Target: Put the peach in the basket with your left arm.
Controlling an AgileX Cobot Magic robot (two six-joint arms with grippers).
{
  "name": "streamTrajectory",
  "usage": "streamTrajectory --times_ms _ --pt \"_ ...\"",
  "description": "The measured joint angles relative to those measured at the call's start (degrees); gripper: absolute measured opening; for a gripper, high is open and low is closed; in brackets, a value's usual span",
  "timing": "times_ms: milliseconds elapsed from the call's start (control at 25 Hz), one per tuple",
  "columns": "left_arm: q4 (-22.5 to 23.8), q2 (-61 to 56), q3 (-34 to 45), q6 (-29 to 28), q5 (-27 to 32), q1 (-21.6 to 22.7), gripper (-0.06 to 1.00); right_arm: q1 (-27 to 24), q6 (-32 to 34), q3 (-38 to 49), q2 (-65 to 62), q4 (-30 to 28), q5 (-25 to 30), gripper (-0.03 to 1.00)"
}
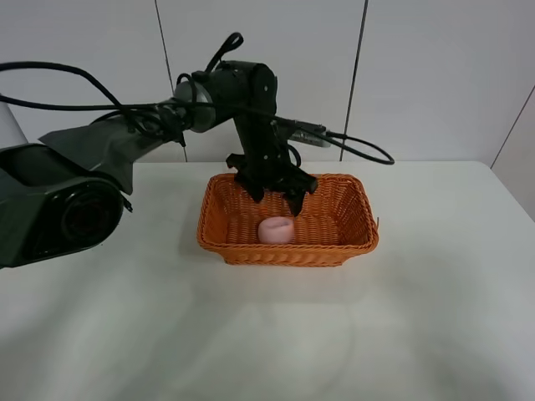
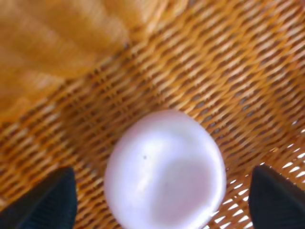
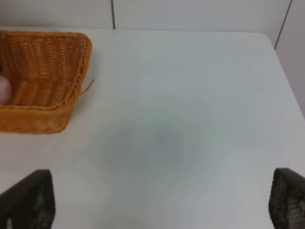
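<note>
The pale pink peach (image 1: pixel 276 230) lies on the floor of the orange wicker basket (image 1: pixel 349 247), near its front wall. My left gripper (image 1: pixel 274 194) hangs open just above and behind the peach, inside the basket, holding nothing. In the left wrist view the peach (image 2: pixel 165 171) fills the middle on the woven floor (image 2: pixel 228 71), with the two dark fingertips (image 2: pixel 47 202) spread wide on either side and apart from it. My right gripper (image 3: pixel 157 200) is open over bare table, and its view shows the basket (image 3: pixel 47 67) off to one side with a sliver of the peach (image 3: pixel 4 89).
The white table (image 1: pixel 418 334) stretches around the basket. A white panelled wall (image 1: pixel 435 75) stands behind. The left arm's black cable (image 1: pixel 359 150) loops in the air above the basket's back right corner. A loose wicker strand (image 3: pixel 87 88) sticks out from the basket's corner.
</note>
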Motion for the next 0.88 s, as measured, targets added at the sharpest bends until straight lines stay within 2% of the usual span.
streamTrajectory --times_ms 200,440,680,880 --pt "0.41 -5.99 -1.24 0.89 0.1 2.1 0.78 0.0 0.0 0.0 0.0 0.0 0.0 0.69" --pt "0.79 -8.72 -0.72 2.78 0.1 8.74 0.78 0.0 0.0 0.0 0.0 0.0 0.0 0.69" --pt "4.49 -8.35 3.4 5.35 0.06 19.43 0.78 0.0 0.0 0.0 0.0 0.0 0.0 0.69" --pt "3.83 -8.33 5.55 5.43 0.05 30.58 0.78 0.0 0.0 0.0 0.0 0.0 0.0 0.69"
